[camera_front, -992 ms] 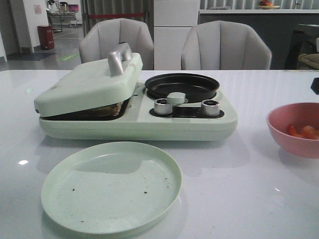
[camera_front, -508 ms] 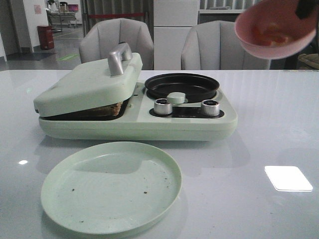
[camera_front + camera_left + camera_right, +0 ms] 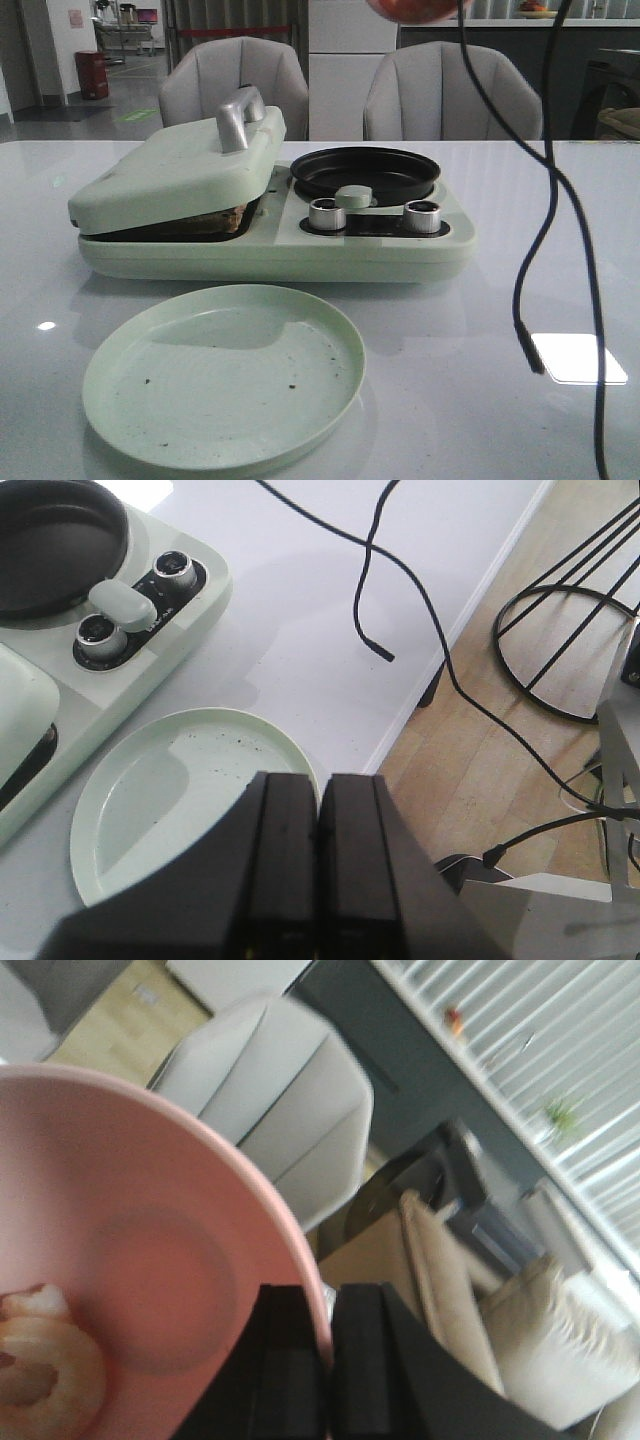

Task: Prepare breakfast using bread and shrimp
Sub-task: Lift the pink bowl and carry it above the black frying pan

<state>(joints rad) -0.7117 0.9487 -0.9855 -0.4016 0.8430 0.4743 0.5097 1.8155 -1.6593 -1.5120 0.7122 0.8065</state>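
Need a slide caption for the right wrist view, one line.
Right hand grips the rim of a pink round bowl holding orange-pink shrimp, lifted with grey padded chairs behind.

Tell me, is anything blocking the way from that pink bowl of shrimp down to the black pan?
Nothing visible does. The pink bowl hangs high above the open, empty black pan; a dangling cable hangs off to the right.

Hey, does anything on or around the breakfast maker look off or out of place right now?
Yes. The lid sits tilted, propped up on the bread rather than closed flat. The green plate carries dark crumbs. A loose black cable dangles over the table beside the breakfast maker.
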